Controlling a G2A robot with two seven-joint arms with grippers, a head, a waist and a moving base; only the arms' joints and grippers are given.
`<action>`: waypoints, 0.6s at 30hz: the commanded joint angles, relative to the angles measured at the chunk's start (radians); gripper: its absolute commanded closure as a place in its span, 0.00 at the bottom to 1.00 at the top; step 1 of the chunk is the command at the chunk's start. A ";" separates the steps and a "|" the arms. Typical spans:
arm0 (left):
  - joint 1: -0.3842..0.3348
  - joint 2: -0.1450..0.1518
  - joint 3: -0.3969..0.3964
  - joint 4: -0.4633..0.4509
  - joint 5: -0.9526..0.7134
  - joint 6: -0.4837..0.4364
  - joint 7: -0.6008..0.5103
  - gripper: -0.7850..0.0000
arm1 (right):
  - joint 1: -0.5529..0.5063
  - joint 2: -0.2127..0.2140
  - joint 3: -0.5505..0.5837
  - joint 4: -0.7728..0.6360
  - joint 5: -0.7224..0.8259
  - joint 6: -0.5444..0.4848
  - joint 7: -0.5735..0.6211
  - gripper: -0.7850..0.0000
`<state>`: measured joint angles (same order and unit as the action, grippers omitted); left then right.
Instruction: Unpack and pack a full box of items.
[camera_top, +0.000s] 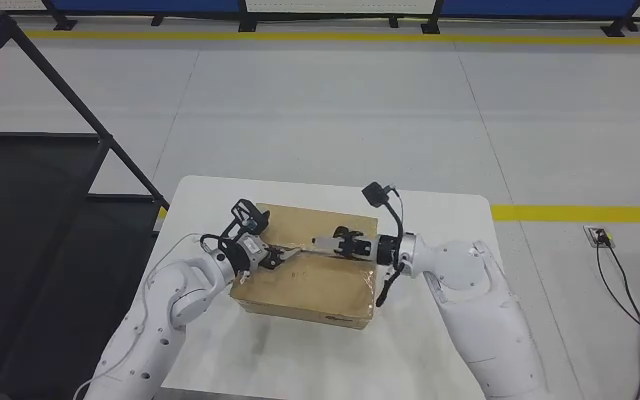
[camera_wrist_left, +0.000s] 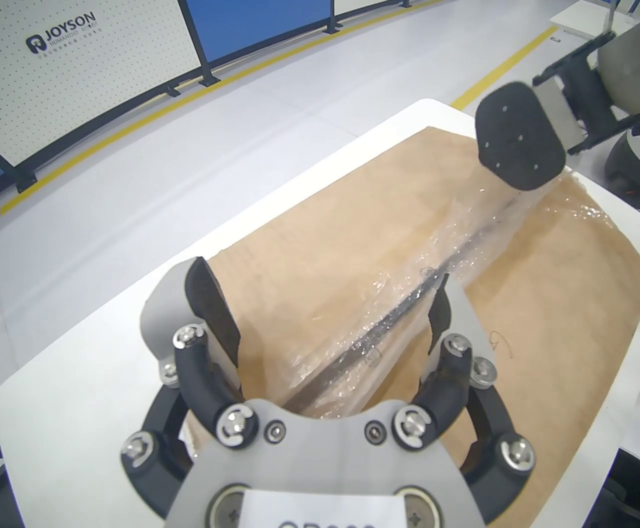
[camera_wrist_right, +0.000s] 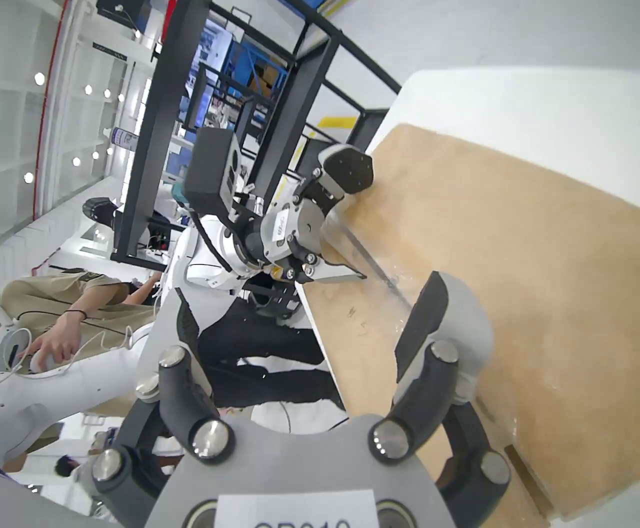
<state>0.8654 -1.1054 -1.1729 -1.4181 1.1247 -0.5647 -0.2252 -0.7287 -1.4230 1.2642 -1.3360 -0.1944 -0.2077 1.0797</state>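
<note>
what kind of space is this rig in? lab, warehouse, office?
Likely a robotics test floor in an industrial hall, not an office. Cues: a yellow floor line painted on the smooth pale floor, a pegboard partition fencing off the area, and a black metal frame beside the table.

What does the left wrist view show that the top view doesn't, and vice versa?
Left wrist view: crinkled clear tape over the dark centre seam, running between the open fingers of the left gripper; a small pen mark. Top view: the whole brown cardboard box on the rounded white table, both arms meeting above it. Both: the closed box and the right gripper.
</note>
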 joint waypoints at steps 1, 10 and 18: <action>0.002 0.000 -0.002 -0.003 0.001 0.000 0.000 0.00 | 0.019 0.002 -0.007 0.035 0.014 0.021 0.040 0.00; 0.014 0.008 -0.065 -0.002 -0.080 -0.008 0.000 0.00 | 0.047 0.012 -0.022 0.122 0.060 0.022 0.085 0.00; 0.043 0.022 -0.156 0.041 -0.114 0.035 -0.002 0.00 | 0.061 0.009 -0.048 0.175 0.160 -0.016 0.061 0.00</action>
<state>0.9034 -1.0852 -1.3210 -1.3821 1.0120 -0.5310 -0.2268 -0.6725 -1.4122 1.2215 -1.1707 -0.0474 -0.2208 1.1420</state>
